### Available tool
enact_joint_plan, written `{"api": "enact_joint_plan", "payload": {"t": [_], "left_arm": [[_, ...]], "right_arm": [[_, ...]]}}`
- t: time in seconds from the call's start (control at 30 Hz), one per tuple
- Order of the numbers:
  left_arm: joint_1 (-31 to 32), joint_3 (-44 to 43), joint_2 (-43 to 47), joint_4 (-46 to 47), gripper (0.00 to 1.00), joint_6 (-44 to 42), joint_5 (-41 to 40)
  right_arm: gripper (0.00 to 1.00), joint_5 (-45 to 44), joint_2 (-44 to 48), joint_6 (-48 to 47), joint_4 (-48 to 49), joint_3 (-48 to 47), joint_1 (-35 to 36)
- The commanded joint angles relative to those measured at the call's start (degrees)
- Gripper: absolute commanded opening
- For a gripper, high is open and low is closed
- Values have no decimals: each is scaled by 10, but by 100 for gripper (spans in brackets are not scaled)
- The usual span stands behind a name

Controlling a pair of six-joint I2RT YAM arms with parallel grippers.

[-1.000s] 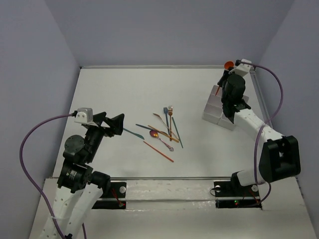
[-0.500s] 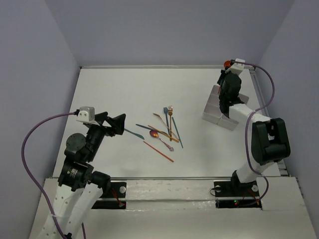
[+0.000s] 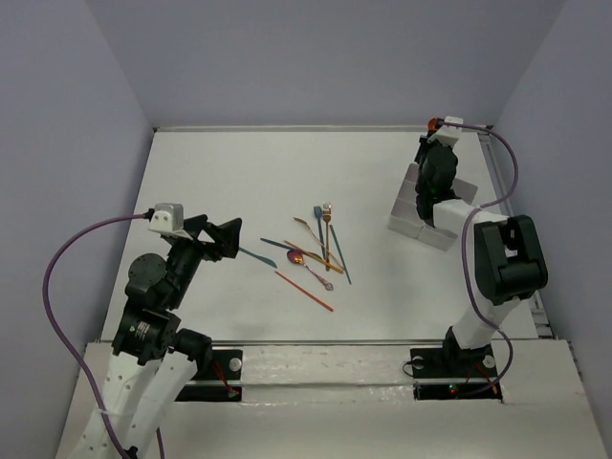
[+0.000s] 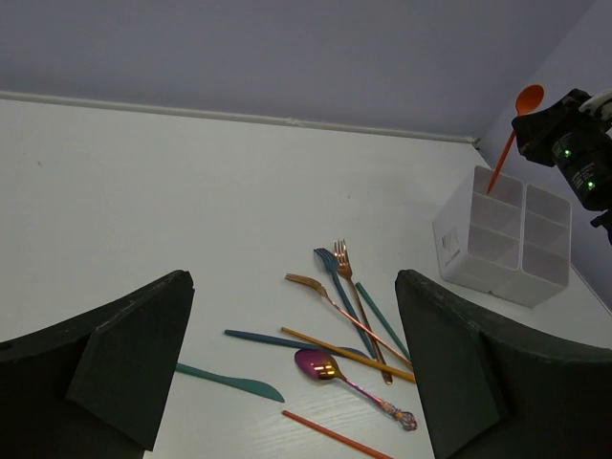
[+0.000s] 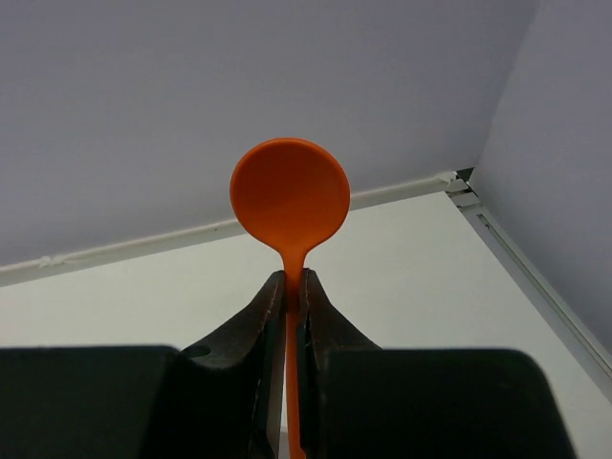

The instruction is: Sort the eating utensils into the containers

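My right gripper is shut on the handle of the round-bowled orange spoon, just below the bowl. It holds the spoon upright, bowl up, over the white four-compartment box. In the left wrist view the spoon slants down, and its lower end reaches the rim of the box's far-left compartment. My left gripper is open and empty, above the table to the left of the utensil pile. A teal knife and an orange stick lie nearest to it.
The pile also holds an iridescent spoon, blue and copper forks and slim teal, blue and orange sticks. Purple cables loop beside both arms. The walls stand close behind the box, and a metal rail runs along the table's right edge.
The right arm has folded its elbow inward. Its wrist has shifted slightly to the left with the spoon still gripped. The left gripper has hardly moved.
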State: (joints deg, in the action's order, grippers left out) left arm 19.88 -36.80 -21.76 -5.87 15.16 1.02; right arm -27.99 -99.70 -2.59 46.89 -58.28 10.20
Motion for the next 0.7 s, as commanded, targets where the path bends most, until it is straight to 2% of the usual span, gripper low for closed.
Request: {"api": "enact_joint_plan", "payload": {"t": [0.0,0.2,0.23,0.37,0.47,0.5,0.57,0.67], "left_arm": [[3,-23,-5,26,99,-11,-1],[3,-22,-5,28,99,-10,0],[3,-22,-3,27,99,-10,-2],[3,-23,-2,25,99,-9,-5],[3,-23,-3,24,99,-8,-5],[3,-23,-3,24,99,-7,-5],[3,-23,-2,24,99,-7,-5],[-2,-22,-1,24,99,-5,-5]], "right_arm": [[12,-9,32,-2,97,38,1],[33,21,91,16,85,82,1],[42,25,104,23,77,86,1],[50,40,147,25,42,93,8],[47,75,179,50,-29,84,28],[40,126,193,58,-107,61,38],[31,182,197,88,-199,29,56],[26,248,189,111,-320,2,117]]}}
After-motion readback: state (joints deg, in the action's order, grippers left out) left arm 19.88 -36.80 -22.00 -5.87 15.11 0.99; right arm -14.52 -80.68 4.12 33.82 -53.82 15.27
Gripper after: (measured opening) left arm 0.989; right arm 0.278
